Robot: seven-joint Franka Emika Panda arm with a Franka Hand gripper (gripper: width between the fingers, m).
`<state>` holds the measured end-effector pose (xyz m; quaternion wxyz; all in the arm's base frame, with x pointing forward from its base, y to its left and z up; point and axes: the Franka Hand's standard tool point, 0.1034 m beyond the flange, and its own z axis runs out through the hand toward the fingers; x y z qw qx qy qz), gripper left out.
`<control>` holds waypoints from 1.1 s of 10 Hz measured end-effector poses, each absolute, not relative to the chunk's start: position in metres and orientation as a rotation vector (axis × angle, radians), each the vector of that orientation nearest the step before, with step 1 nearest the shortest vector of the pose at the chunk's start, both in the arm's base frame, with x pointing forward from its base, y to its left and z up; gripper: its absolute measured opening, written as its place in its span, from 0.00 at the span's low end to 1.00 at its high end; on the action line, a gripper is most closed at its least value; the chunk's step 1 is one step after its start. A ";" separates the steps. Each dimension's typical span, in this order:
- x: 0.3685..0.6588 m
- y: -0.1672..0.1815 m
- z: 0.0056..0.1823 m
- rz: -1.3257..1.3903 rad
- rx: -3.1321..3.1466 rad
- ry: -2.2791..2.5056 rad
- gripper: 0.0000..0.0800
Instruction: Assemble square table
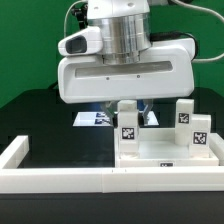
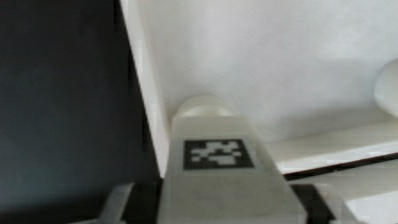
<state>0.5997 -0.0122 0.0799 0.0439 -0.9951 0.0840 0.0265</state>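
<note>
Closing on an upright table leg.

Nearest, along the table's front: long white rail (image 1: 60, 178). Just behind, square tabletop (image 1: 170, 150) with tagged legs (image 1: 185, 116) standing on it, long axes vertical. Directly under the gripper (image 1: 131, 106), one leg (image 2: 217, 150) rising between the fingers (image 2: 125, 198); jaws partly closed about it, firm pinch not confirmable. Farthest back, marker board (image 1: 92, 118) flat behind the gripper.

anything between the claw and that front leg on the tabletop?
Nothing visible. In the wrist view the claw sits directly at the tagged leg, which runs up between its fingers. In the exterior view the wrist hangs right above that leg on the tabletop; the other upright legs stand off to the exterior view's right.
</note>
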 end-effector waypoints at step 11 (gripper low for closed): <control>0.601 -0.005 0.078 0.061 -2.573 1.521 0.36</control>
